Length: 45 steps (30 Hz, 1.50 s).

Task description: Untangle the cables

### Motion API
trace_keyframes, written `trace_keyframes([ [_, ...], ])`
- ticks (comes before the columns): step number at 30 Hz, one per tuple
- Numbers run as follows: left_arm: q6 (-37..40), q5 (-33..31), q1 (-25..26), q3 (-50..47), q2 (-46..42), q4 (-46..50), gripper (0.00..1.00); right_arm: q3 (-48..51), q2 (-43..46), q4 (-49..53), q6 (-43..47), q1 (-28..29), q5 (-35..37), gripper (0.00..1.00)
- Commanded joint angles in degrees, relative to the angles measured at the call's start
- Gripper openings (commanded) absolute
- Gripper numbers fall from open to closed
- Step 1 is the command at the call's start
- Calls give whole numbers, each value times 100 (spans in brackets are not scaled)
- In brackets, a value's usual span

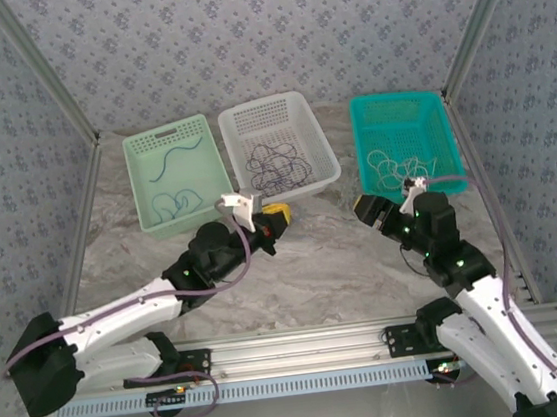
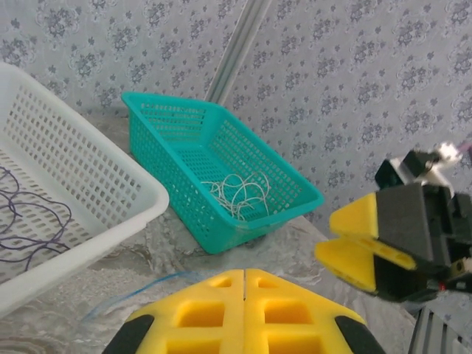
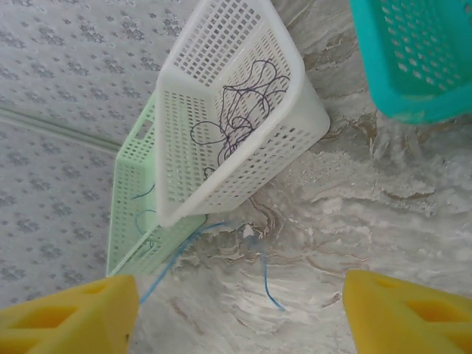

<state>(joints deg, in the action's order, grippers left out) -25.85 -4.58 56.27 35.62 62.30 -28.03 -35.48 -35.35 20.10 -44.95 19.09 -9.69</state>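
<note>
A thin blue cable [image 3: 184,247] curves over the marble in front of the white basket. Its free end [image 3: 274,302] lies between the wide-open jaws of my right gripper [image 3: 240,317], which touches nothing. In the left wrist view the same blue cable [image 2: 136,293] runs faintly up to the tips of my left gripper [image 2: 244,274]. That gripper is shut, and I cannot make out whether the cable is pinched. Dark cables [image 1: 278,163] lie in the white basket, pale ones [image 1: 405,166] in the teal basket, blue ones [image 1: 173,185] in the green basket. The grippers [image 1: 272,219] [image 1: 367,208] face each other.
The green basket [image 1: 141,149], white basket [image 1: 323,138] and teal basket [image 1: 443,129] stand in a row at the back. Patterned walls close in both sides. An aluminium rail [image 1: 305,351] runs along the near edge.
</note>
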Motion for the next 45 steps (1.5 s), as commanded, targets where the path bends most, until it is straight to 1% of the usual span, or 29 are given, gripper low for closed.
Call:
trace_keyframes([
  [1, 463, -96, 24, 418, -415, 1003, 0, -619, -177, 1248, 1605, 65, 203, 82],
  [3, 526, -185, 10, 499, -595, 1297, 0, -681, -340, 1286, 2052, 159, 259, 84],
  [5, 502, -278, -6, 570, -723, 1518, 0, -652, -480, 1176, 2342, 370, 405, 83],
  [7, 463, -301, -33, 654, -816, 1712, 0, -543, -604, 858, 2587, 732, 558, 82],
  [8, 437, -309, -37, 689, -850, 1770, 0, -472, -666, 660, 2703, 1010, 700, 82],
  [10, 386, -297, -46, 723, -901, 1797, 0, -377, -780, 316, 2940, 1604, 1179, 84],
  [12, 379, -287, -58, 756, -936, 1806, 0, -318, -920, -24, 3133, 2111, 1584, 89],
  [14, 378, -259, -63, 792, -942, 1776, 0, -277, -1037, -321, 3163, 2342, 1699, 92],
  [15, 366, -239, -64, 805, -930, 1738, 0, -227, -1093, -526, 3138, 2411, 1627, 93],
  [18, 331, -196, -64, 826, -875, 1595, 0, -92, -1303, -1061, 3106, 2486, 1301, 93],
  [22, 326, -99, -64, 884, -837, 1402, 0, -25, -1685, -1285, 3092, 2557, 1274, 94],
  [30, 324, 32, -64, 886, -900, 1327, 0, 259, -2043, -2307, 2900, 2558, 1059, 98],
  [37, 323, 115, -64, 874, -907, 1294, 0, 180, -2236, -2497, 2973, 2546, 1073, 100],
  [42, 308, 286, -65, 899, -855, 1088, 0, 206, -2520, -2695, 2881, 2488, 851, 100],
  [45, 317, 440, -64, 942, -787, 978, 0, 199, -2777, -2971, 2711, 2425, 564, 100],
])
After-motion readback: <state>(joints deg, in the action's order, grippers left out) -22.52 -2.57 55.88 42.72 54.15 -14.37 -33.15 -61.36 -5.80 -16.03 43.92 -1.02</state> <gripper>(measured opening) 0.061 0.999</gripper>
